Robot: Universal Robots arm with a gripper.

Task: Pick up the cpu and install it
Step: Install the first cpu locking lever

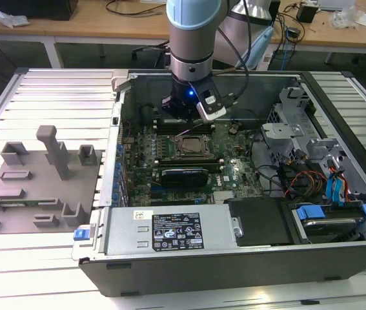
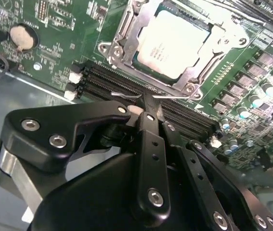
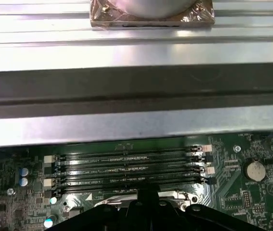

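cpu (image 2: 171, 44) seated in socket (image 2: 126, 29), faint unreadable print | at gripper's (image 2: 148, 103) 12 o'clock, apart | fingers closed, empty

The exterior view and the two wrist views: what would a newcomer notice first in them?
First, the open computer case with its green board, and the robot arm reaching down into it. In the second wrist view, the silvery cpu lies in the metal-framed socket, with the black tool close above the dark memory slots beside it. At the exterior view's left, a grey tray with upright blocks rests on the table.
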